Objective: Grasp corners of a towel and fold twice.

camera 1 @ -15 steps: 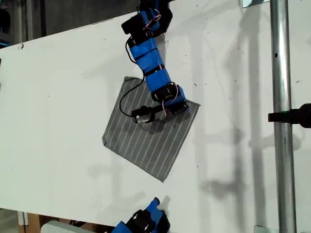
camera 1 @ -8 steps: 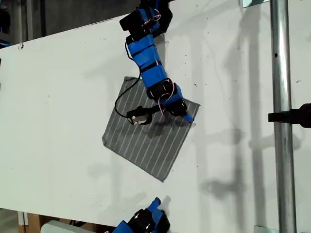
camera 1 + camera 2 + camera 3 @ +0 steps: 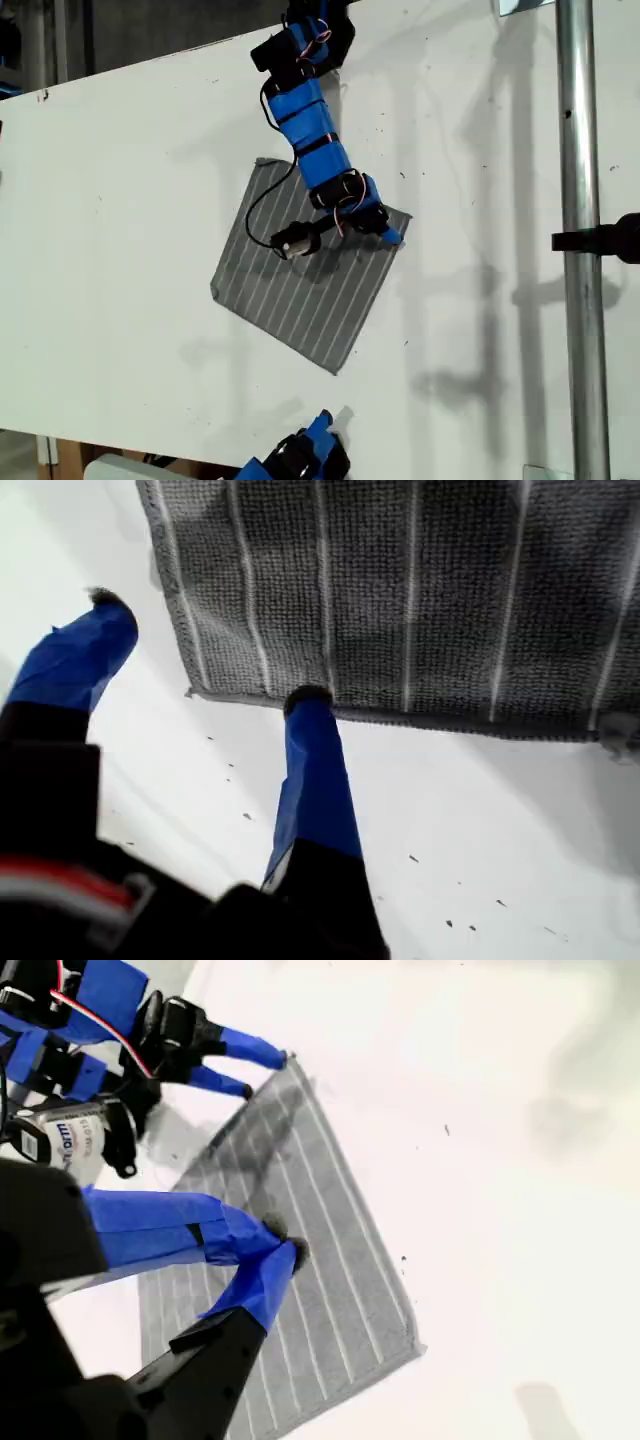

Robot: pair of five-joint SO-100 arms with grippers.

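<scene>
White tabletop (image 3: 130, 230): a flat, matte surface filling most of the exterior view, marked with small dark specks and soft grey shadows. Metal pole (image 3: 580, 300): a shiny vertical tube near the exterior view's right edge, running from top to bottom. Black clamp (image 3: 600, 240): a dark bracket gripping the pole at mid-height. Wooden support (image 3: 58, 458): a pale piece below the table edge, at the exterior view's lower left.

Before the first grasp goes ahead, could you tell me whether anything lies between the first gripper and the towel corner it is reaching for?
Nothing visible does. My first gripper is open at the towel corner, one fingertip at the hem, with only bare white table around it.
</scene>
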